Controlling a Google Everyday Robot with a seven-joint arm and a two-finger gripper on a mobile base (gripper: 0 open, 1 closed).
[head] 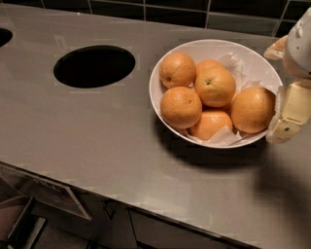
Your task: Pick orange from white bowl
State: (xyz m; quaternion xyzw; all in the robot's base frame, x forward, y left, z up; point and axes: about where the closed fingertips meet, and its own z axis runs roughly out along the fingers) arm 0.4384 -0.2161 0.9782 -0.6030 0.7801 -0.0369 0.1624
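The white bowl (171, 63) stands on the grey counter right of centre and holds several oranges on crumpled white paper. The orange (215, 86) with a small dark stem mark lies on top in the middle of the pile. A larger orange (252, 109) lies at the bowl's right side. My gripper (284, 82) is at the right edge of the view, over the bowl's right rim. It is open and empty. One cream finger (290, 114) hangs just right of the larger orange, and the other finger (275, 48) shows near the far rim.
A black oval hole (94, 65) is cut in the counter left of the bowl, and part of another hole (4, 36) shows at the far left. Dark wall tiles (194, 12) run along the back. The counter's front edge (146, 206) runs below the bowl.
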